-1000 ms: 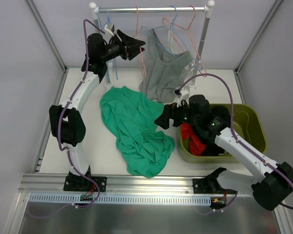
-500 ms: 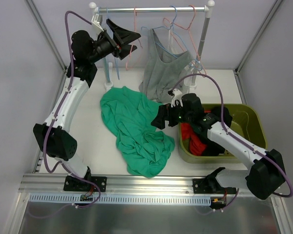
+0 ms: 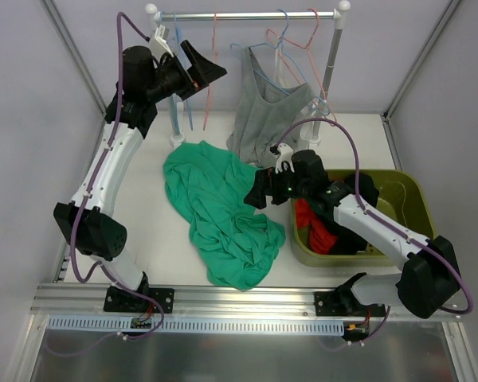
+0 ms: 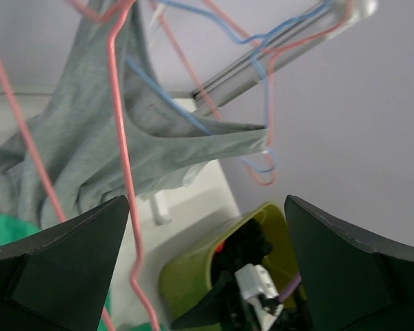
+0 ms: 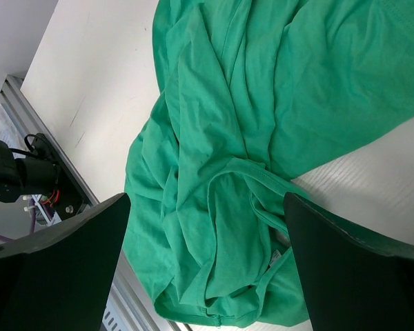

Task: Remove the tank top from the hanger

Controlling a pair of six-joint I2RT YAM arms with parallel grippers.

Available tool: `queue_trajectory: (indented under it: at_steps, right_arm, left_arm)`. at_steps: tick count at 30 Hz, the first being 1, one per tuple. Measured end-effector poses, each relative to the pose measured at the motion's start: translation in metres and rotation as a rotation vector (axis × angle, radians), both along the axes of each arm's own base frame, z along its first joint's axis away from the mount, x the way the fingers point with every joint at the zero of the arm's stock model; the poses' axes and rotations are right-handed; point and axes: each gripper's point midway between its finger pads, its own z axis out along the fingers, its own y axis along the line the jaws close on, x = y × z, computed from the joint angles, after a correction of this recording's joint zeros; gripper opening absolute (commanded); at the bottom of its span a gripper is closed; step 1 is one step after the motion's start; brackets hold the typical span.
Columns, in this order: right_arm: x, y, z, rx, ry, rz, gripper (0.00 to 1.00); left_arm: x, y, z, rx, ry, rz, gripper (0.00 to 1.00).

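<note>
A grey tank top [image 3: 269, 119] hangs on a blue hanger [image 3: 272, 62] from the rail [image 3: 247, 15]. In the left wrist view the same grey tank top [image 4: 83, 148] drapes over the blue hanger [image 4: 186, 114]. A bare pink hanger [image 3: 211, 79] dangles to its left. My left gripper [image 3: 205, 73] is up by the rail, open, and the pink hanger [image 4: 121, 138] hangs just ahead of its jaws, not gripped. A green tank top [image 3: 221, 213] lies crumpled on the table. My right gripper [image 3: 259, 189] hovers open at its right edge, above the green tank top [image 5: 248, 138].
An olive bin [image 3: 406, 199] at the right holds red and black clothes [image 3: 312, 221]; the right arm reaches across it. More pink and blue hangers [image 3: 307, 36] crowd the rail's right end by the white post [image 3: 334, 48]. A metal rail [image 3: 223, 298] runs along the table's front edge.
My left gripper has opened and drawn back to the left, and the pink hanger has swung left with it. The right gripper has edged down and left over the green tank top.
</note>
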Motion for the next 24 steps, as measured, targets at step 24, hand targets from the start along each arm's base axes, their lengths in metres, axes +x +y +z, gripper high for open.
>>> queue_trajectory:
  at_steps: [24]
  right_arm:
    - [0.015,0.09,-0.07,-0.414,-0.117,0.27,0.99]
  left_arm:
    - [-0.162,0.053,0.071,0.291,-0.433,0.206,0.99]
